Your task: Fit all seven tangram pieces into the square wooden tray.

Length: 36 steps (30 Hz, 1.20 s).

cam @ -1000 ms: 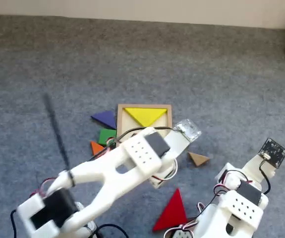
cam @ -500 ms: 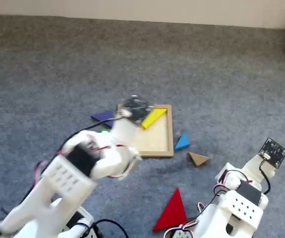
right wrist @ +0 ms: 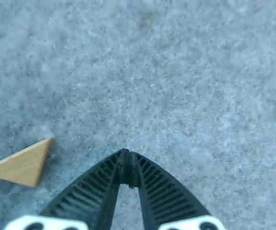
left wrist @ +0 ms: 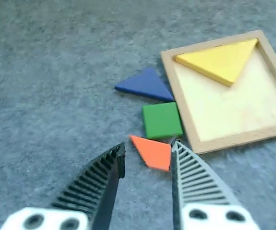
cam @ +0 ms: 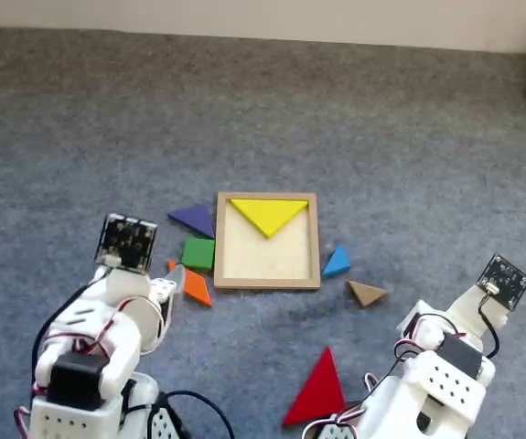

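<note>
Since a second ago the left arm has swung off the square wooden tray (cam: 314, 247) and folded back to 7 o'clock of it. The whole tray shows again, with the large flat yellow triangle (cam: 267, 215) uncovered inside it. The right arm has kept its place.

We see the tray as a pale, smooth board with a raised rim, lying on the grey, felt-like table (cam: 409, 137). The yellow triangle's long edge runs along the rim at 12 o'clock, and its apex points to 6 o'clock.

Six pieces lie outside the tray:
- The dark blue triangle (cam: 194, 219) is at 10 o'clock.
- The green square (cam: 198, 252) is just beside the rim at 9 o'clock.
- The orange parallelogram (cam: 195, 285) is at 8 o'clock.
- The small light blue triangle (cam: 337, 262) is near the rim at 3 o'clock.
- The bare tan wooden triangle (cam: 366, 293) is at 4 o'clock.
- The large red triangle (cam: 317, 391) is well apart at 5 o'clock, with its apex toward the tray.

The left hand (left wrist: 147, 145) hangs low over the table, its ribbed black fingers moderately apart. The orange parallelogram lies between their tips; we cannot tell whether they touch it. The right arm sits folded at 4 o'clock. The right hand (right wrist: 127, 158) points down at bare felt, its fingers closed tip to tip on nothing, with the tan triangle nearby.
</note>
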Motion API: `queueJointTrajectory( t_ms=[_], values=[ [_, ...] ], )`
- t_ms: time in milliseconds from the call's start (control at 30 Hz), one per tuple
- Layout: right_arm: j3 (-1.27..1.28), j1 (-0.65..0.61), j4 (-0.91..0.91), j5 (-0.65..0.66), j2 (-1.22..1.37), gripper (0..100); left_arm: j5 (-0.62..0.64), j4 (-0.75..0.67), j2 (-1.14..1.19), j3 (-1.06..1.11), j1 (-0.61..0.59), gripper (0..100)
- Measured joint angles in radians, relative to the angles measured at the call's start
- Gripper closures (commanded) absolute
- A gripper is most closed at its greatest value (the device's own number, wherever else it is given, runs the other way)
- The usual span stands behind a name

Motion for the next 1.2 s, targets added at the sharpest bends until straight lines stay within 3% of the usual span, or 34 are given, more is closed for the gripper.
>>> queueJointTrajectory(
  t_ms=[433, 667, 867, 1200],
  values=[
    [0.0, -0.086, 0.0, 0.0, 0.0, 99.5, -0.02, -0.009, -0.109, 0.256, -0.166, 84],
    [0.0, -0.184, 0.0, 0.0, 0.0, 99.5, -0.02, -0.157, -0.11, 0.387, -0.249, 84],
    [-0.051, -0.287, 0.051, 0.0, 0.0, 99.5, -0.02, -0.172, -0.11, 0.39, -0.334, 84],
    [-0.448, -0.399, 0.384, 0.0, 0.0, 99.5, -0.021, 0.04, -0.11, 0.39, -0.368, 84]
  ],
)
